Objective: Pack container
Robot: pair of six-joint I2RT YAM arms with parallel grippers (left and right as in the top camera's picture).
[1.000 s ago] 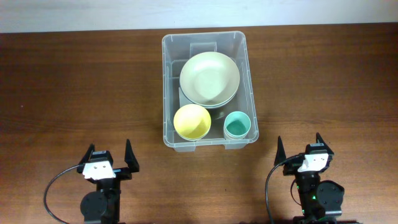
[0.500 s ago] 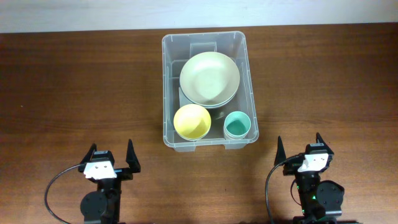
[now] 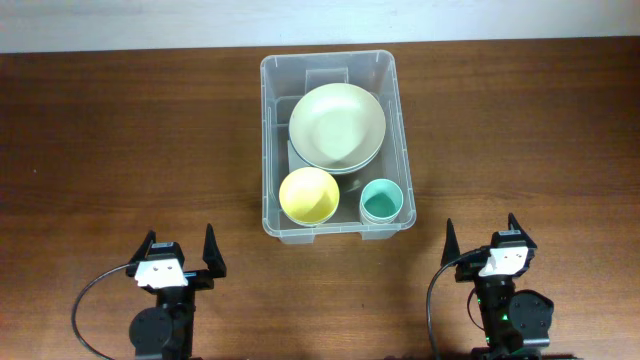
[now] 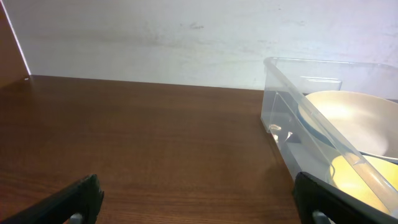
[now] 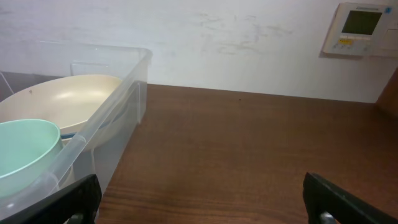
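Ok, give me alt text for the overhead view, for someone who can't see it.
A clear container on a wooden table holds a large pale green plate, a yellow bowl and a teal cup. The left gripper and right gripper sit open and empty at the near edge, apart from it.
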